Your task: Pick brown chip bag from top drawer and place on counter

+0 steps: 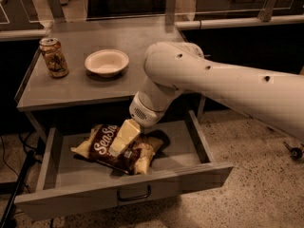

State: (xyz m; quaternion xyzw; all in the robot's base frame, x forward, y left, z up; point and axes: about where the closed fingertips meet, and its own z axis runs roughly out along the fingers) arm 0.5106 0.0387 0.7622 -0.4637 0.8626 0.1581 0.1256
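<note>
The brown chip bag (100, 148) lies crumpled in the open top drawer (123, 194), left of its middle, with its white lettering facing up. My gripper (121, 140) reaches down from the white arm into the drawer. It is over the bag's upper middle and hides part of it. The bag still touches the drawer floor. The counter (142, 39) is the grey tabletop directly above the drawer.
A white bowl (107, 62) and a drink can (53, 57) stand on the left half of the counter. My bulky white arm (213, 82) crosses over the counter's right front corner. The drawer's side walls flank the bag. Speckled floor lies to the right.
</note>
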